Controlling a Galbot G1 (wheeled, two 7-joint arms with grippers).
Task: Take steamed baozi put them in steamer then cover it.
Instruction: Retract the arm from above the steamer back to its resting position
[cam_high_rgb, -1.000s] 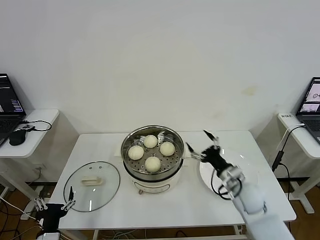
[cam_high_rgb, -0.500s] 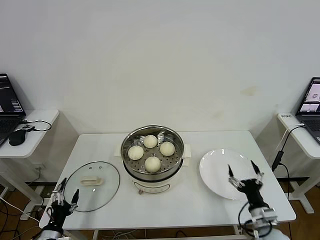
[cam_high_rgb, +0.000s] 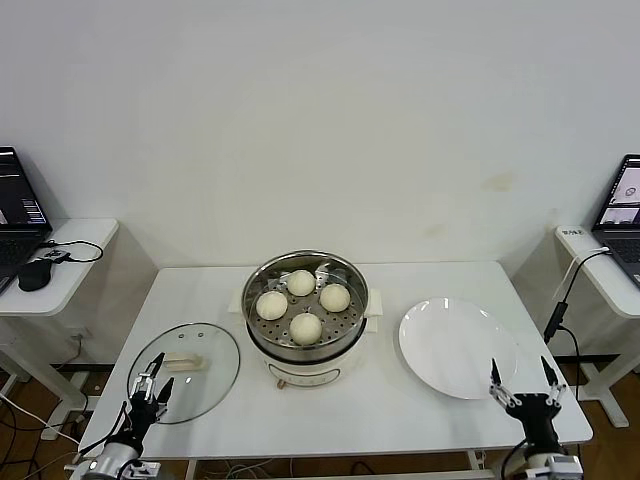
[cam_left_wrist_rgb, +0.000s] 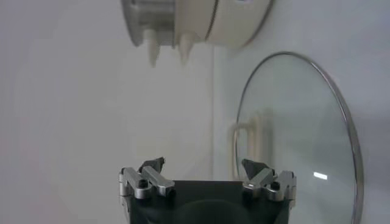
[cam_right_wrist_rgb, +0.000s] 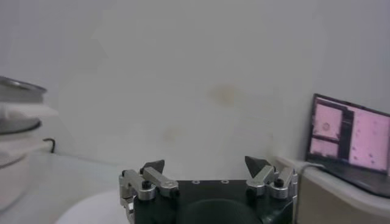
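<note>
Four steamed baozi (cam_high_rgb: 303, 300) sit on the perforated tray inside the steamer (cam_high_rgb: 305, 318), which stands near the middle of the white table (cam_high_rgb: 400, 420): one bun at the far side, one to the left, one to the right and one at the near side, close together but each distinct. The steamer is uncovered, its steel pot resting on a cream-white base with side handles.

The cover (cam_high_rgb: 185, 371) lies flat on the table to the left of the steamer, close beside it, its cream-white handle facing up. An empty white plate (cam_high_rgb: 457, 347) lies to the right of the steamer, near it but not touching.

The left gripper (cam_high_rgb: 152, 387) is at the near left edge of the table, over the near rim of the cover, its jaws apart and holding nothing; the left wrist view shows the glass lid just ahead of its fingertips (cam_left_wrist_rgb: 152, 164). The right gripper (cam_high_rgb: 521, 383) is at the near right corner, just near-right of the plate, jaws also spread wide and empty.

Side desks carry a laptop (cam_high_rgb: 18, 222) on the left and another laptop (cam_high_rgb: 622, 215) on the right.
</note>
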